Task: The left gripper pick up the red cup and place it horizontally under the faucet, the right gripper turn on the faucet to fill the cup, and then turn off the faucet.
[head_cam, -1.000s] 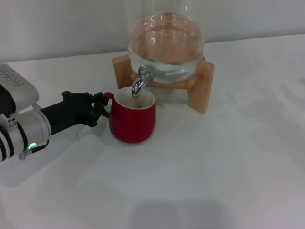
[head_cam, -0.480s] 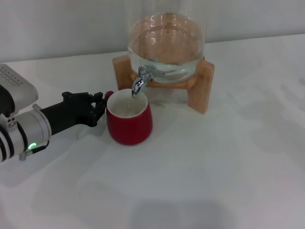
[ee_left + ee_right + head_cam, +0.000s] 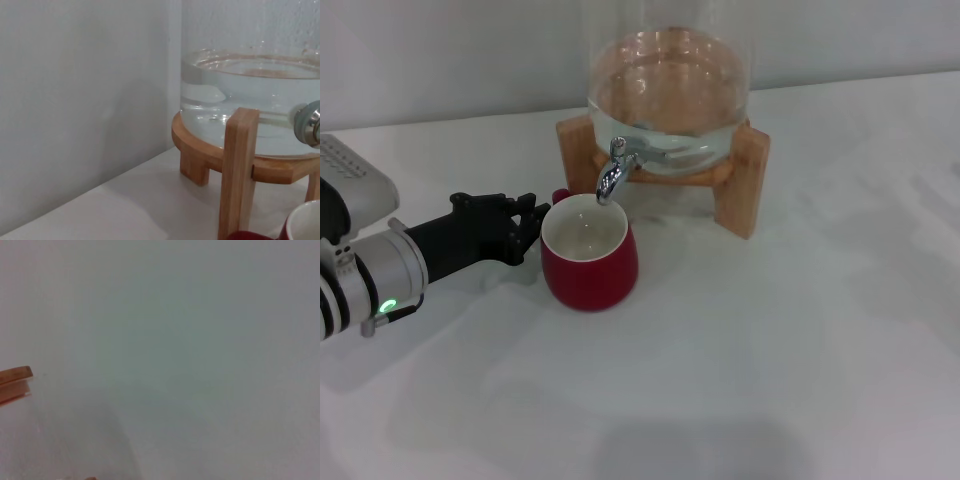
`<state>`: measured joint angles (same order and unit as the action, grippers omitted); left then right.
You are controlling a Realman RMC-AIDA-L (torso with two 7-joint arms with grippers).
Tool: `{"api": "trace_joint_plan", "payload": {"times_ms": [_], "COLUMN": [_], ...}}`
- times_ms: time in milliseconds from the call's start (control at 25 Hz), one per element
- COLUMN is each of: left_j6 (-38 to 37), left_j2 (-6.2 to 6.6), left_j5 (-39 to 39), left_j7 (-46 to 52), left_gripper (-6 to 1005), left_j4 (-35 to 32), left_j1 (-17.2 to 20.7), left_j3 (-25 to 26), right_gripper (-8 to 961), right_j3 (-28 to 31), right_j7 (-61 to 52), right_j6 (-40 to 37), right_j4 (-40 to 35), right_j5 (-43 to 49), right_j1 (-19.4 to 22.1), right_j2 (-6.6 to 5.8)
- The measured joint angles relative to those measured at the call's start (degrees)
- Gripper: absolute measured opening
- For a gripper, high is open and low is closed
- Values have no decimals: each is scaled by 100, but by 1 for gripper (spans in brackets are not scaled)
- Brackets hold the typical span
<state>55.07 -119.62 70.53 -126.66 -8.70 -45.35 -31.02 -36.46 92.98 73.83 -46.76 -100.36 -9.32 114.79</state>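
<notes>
The red cup (image 3: pixel 588 262) stands upright on the white table, its white inside showing, with its rim right below the spout of the chrome faucet (image 3: pixel 611 176). Its small handle (image 3: pixel 560 196) points toward the back left. My left gripper (image 3: pixel 531 226) is at table height just left of the cup, its black fingers nearly closed, and the handle is not between them. The left wrist view shows the cup's rim (image 3: pixel 304 221) and the faucet's base (image 3: pixel 310 123) at the picture's edge. The right gripper is out of view.
The faucet comes out of a big glass jar (image 3: pixel 668 90) holding water, on a wooden stand (image 3: pixel 741 182) at the back middle. The table (image 3: pixel 770 350) stretches bare to the front and right. A grey wall stands behind.
The cup has shifted on the table, slightly to the left. Its handle has turned out from between the left fingers toward the back.
</notes>
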Motion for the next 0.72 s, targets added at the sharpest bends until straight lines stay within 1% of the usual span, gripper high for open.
{"api": "trace_joint_plan", "payload": {"times_ms": [240, 440, 560, 720], "left_j6": [58, 301, 725, 1514], "left_j2": [-1, 14, 9, 24], "left_j5": [36, 168, 640, 1276], "left_j7": [78, 551, 869, 1146], "left_gripper": [218, 226, 231, 237], "left_j4": [-16, -174, -511, -878], "left_j1": [118, 359, 730, 1292], "left_j3": [33, 47, 41, 12], "right_gripper": [765, 765, 765, 765], "right_j3": [-1, 7, 13, 67], "right_j7": [-2, -7, -9, -13], "right_j6": [5, 47, 72, 108], "right_j4": [3, 7, 9, 9], "right_j5": [0, 0, 0, 0], "right_j1": [35, 58, 62, 75], "right_j2": [0, 0, 0, 0]}}
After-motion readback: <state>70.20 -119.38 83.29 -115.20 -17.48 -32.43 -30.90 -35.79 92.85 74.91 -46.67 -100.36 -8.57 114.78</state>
